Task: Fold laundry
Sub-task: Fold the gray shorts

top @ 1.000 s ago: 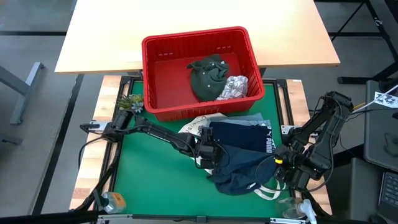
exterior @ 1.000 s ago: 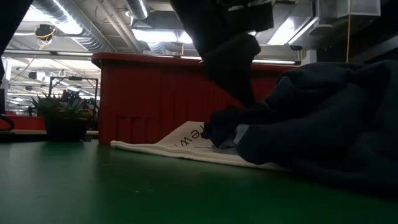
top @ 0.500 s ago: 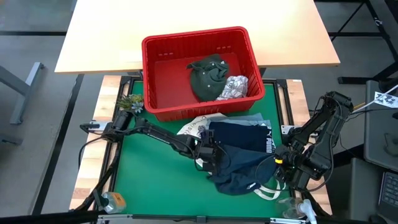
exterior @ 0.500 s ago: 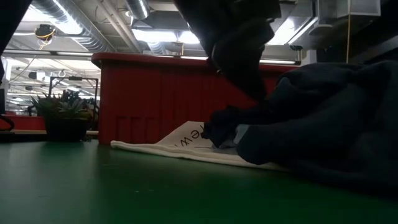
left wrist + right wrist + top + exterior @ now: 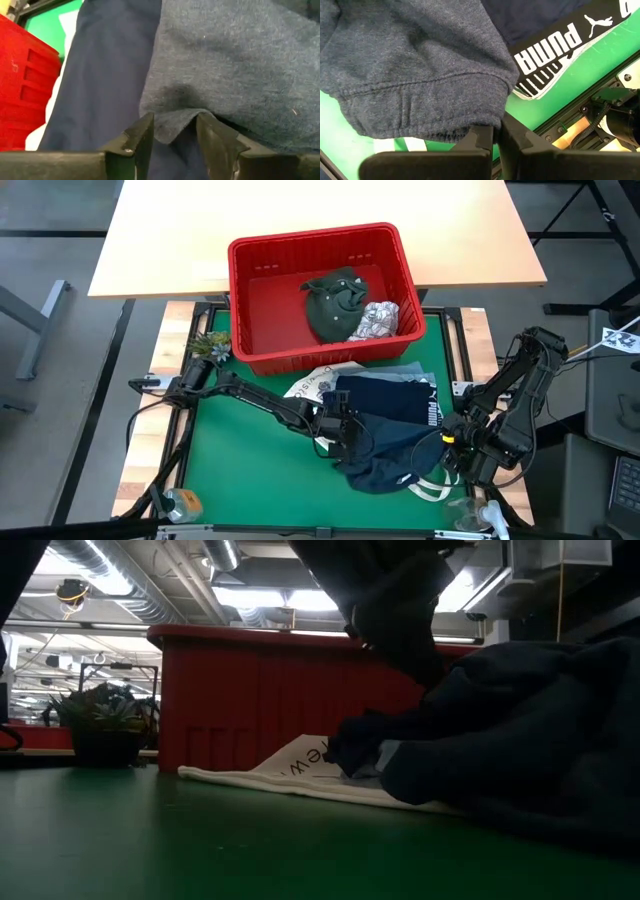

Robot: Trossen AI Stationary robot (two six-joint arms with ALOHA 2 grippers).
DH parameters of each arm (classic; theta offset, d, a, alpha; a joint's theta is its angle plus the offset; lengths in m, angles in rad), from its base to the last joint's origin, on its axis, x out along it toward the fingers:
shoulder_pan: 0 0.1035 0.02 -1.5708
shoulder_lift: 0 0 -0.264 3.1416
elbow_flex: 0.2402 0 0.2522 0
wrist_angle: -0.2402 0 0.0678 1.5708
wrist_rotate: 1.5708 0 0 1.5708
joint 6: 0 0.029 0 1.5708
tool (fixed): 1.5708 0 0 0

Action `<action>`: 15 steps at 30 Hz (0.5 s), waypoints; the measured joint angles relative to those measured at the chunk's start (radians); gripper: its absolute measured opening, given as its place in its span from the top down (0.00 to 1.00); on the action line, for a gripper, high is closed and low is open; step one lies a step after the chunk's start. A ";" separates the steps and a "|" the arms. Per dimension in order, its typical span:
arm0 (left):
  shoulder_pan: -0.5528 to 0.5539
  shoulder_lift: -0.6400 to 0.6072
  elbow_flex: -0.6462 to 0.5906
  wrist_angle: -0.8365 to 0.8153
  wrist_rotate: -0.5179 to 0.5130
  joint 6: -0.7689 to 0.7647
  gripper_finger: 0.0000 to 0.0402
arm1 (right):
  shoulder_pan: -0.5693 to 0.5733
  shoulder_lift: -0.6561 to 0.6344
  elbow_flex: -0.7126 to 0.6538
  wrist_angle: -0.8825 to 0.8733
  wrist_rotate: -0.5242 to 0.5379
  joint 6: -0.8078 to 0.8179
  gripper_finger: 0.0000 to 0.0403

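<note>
High view: over the last second the left gripper (image 5: 347, 432) creeps rightward onto the navy garment (image 5: 385, 442) on the green table (image 5: 250, 470), jaws parted around a fold. The right gripper (image 5: 496, 140) is clenched on its hem, ready for spreading.

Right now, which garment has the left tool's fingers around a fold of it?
The navy blue sweatshirt on the green mat, beside the PUMA-branded piece. The left tool straddles its raised fold; the olive and leaf-print garments lie untouched in the red basket.
</note>
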 joint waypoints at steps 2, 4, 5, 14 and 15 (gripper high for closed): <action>0.002 0.000 0.000 0.000 0.001 0.000 0.67 | 0.000 0.000 0.000 0.000 0.000 0.000 0.97; 0.006 0.000 0.000 0.005 0.001 0.000 0.70 | 0.000 0.000 0.000 0.000 0.000 0.000 0.97; 0.007 0.000 0.000 0.008 0.001 0.000 0.71 | 0.000 0.000 0.000 0.000 0.000 0.000 0.97; 0.011 0.000 0.000 0.008 0.001 -0.032 0.94 | 0.000 0.000 0.000 0.000 0.036 0.000 0.97; 0.011 0.000 0.000 0.009 0.001 -0.032 0.97 | 0.000 0.000 0.000 0.000 0.054 0.000 0.97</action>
